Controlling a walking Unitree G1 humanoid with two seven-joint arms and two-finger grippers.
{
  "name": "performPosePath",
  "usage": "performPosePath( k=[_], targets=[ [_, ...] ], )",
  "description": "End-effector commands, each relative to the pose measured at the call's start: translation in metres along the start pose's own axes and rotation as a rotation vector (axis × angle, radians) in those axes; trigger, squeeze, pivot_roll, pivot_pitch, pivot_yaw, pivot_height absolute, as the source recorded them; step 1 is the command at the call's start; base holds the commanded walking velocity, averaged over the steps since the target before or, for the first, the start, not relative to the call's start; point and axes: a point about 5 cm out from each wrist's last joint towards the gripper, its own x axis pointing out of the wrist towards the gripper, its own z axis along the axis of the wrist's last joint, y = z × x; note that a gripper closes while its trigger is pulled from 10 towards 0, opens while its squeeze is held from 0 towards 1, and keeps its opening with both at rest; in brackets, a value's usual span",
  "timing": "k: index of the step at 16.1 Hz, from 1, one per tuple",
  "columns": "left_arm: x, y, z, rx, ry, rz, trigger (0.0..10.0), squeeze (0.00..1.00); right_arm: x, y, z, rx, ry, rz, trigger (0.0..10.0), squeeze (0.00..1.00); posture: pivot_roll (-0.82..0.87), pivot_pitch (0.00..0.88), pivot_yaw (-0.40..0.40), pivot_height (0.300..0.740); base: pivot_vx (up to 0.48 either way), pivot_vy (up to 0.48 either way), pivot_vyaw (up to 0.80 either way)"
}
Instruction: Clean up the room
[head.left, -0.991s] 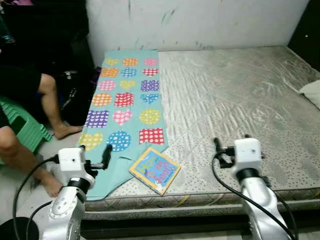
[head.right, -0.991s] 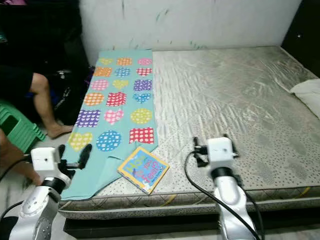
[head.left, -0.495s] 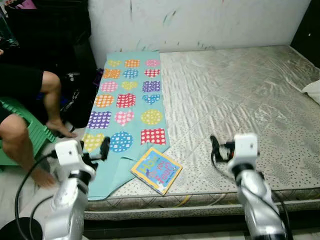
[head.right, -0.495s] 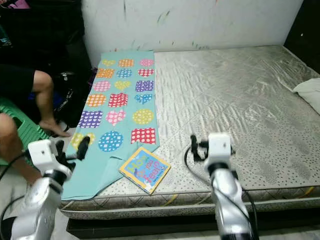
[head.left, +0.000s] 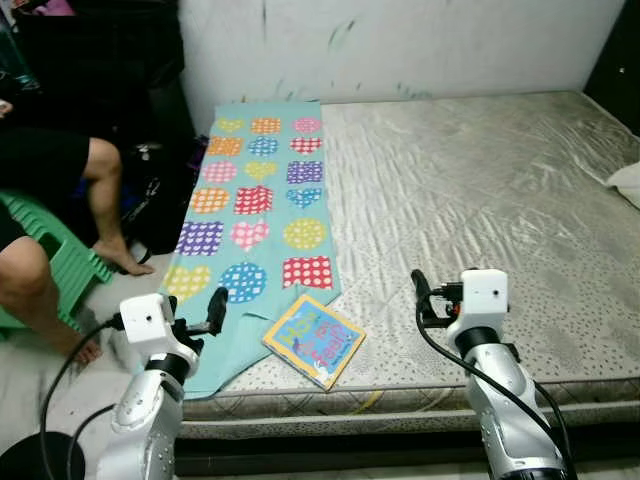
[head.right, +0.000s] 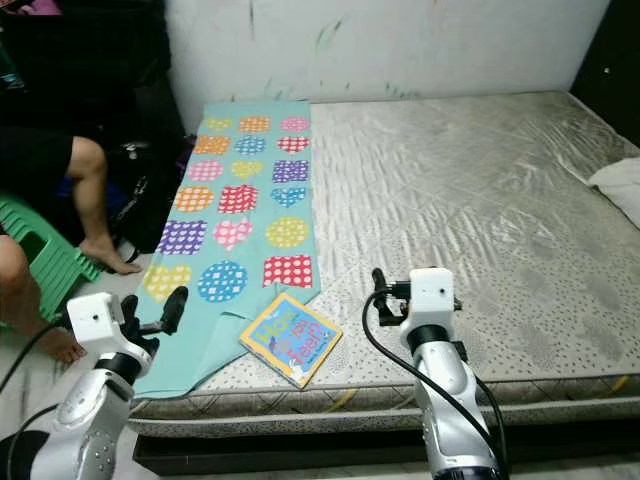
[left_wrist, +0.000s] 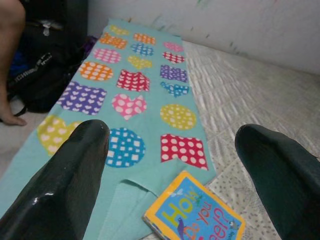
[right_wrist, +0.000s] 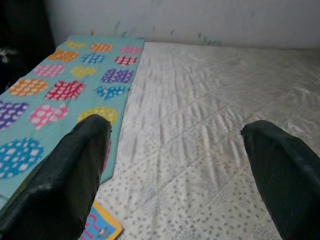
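Both arms slightly lower; book (head.left: 313, 340) near mattress (head.left: 480, 190) front edge.

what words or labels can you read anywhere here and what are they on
"How Do you Feel?" on the cover of the book at the mattress edge; the last word is partly cut off in the left wrist view.
White lettering on the black bag on the floor: too small to read.
The patterned blanket carries shapes, no text.
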Motion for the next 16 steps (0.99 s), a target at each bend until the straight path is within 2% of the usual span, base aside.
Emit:
performPosePath(
  k=[1,3,11,14,16],
  targets=[
    [0.000,-0.003,0.005,0.016,-0.012,-0.008,10.0,0.00,-0.003,0.003,0.000,-0.001,0.007,0.014,10.0,0.00,-0.10,0.000,0.038,0.740,0.000,0.000,-0.65],
    [-0.002,-0.004,0.002,0.013,0.002,-0.014,10.0,0.00,-0.006,0.003,-0.002,0.005,0.014,0.014,10.0,0.00,-0.10,0.000,0.043,0.740,0.000,0.000,-0.72],
    [-0.002,-0.009,-0.001,0.010,0.021,-0.031,10.0,0.00,-0.012,0.002,-0.019,-0.028,0.088,0.033,10.0,0.00,-0.09,0.000,0.037,0.740,0.000,0.000,0.00],
    [-0.002,-0.008,-0.003,0.005,0.039,-0.035,10.0,0.00,-0.015,0.002,-0.020,-0.021,0.090,0.022,10.0,0.00,-0.11,0.000,0.051,0.740,0.000,0.000,-0.53],
    [0.000,-0.008,-0.002,0.013,0.041,-0.043,10.0,0.00,-0.015,0.003,-0.019,-0.013,0.088,0.022,10.0,0.00,-0.11,0.000,0.059,0.740,0.000,0.000,0.00]
  ],
)
